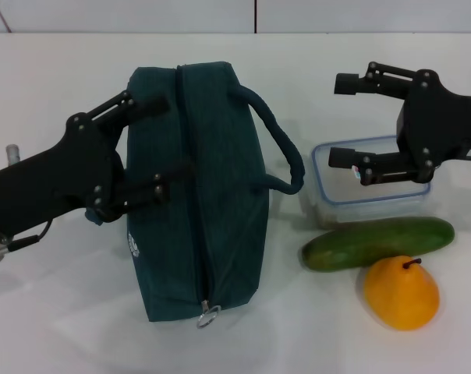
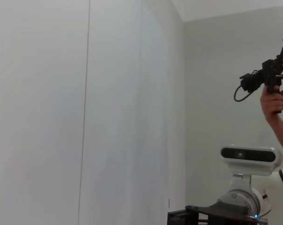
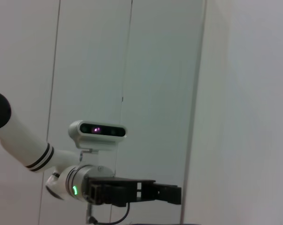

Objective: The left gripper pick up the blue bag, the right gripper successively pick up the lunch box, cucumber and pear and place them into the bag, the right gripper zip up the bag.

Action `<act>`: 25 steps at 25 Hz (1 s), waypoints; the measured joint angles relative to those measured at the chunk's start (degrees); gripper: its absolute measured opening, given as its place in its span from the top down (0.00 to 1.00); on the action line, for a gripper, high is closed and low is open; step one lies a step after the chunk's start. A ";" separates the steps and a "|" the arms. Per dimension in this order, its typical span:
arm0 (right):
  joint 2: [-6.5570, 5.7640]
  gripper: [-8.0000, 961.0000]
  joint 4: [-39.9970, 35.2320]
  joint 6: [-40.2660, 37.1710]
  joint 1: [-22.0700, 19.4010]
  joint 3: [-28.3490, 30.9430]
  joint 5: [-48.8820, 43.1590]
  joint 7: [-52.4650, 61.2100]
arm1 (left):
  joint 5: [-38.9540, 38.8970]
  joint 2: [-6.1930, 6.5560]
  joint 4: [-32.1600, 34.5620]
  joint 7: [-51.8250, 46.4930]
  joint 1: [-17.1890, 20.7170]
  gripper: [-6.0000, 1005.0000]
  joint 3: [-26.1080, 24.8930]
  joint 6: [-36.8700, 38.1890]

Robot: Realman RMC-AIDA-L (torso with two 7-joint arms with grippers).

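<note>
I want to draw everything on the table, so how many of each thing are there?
Blue bag: 1
Lunch box: 1
Cucumber: 1
Pear: 1
Total: 4 things on the table.
The left gripper is at the bag and the right gripper is over the lunch box; both are open.

No text can be read; the blue bag [image 1: 196, 187] bears only a small illegible white mark.

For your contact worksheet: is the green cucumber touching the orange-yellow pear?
Touching. The head view shows the pear's top meeting the cucumber's lower edge, without a gap.
</note>
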 joint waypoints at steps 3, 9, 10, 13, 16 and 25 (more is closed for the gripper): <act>0.19 0.10 -0.06 -0.31 -0.07 0.58 -0.05 -0.05 | 0.00 0.06 0.00 0.00 -0.12 0.14 -0.01 0.00; 0.40 0.10 -0.09 -0.37 -0.07 0.69 -0.14 -0.06 | -0.01 0.09 0.00 0.01 -0.13 0.14 -0.01 -0.02; 0.41 0.10 -0.09 -0.28 -0.07 0.70 -0.15 -0.06 | -0.01 0.09 0.00 0.02 -0.10 0.14 -0.01 -0.03; 0.45 0.10 -0.09 -0.07 -0.06 0.71 -0.16 -0.07 | -0.01 0.09 0.00 -0.09 -0.09 0.14 -0.01 -0.05; 0.49 0.10 -0.09 -0.05 -0.05 0.73 -0.19 -0.07 | -0.05 0.08 1.53 -2.64 -0.33 0.14 -0.04 -0.03; 0.50 0.11 -0.60 -0.05 -0.07 0.73 -0.22 0.07 | 0.63 -0.53 21.74 -30.63 0.39 0.14 -0.25 -5.66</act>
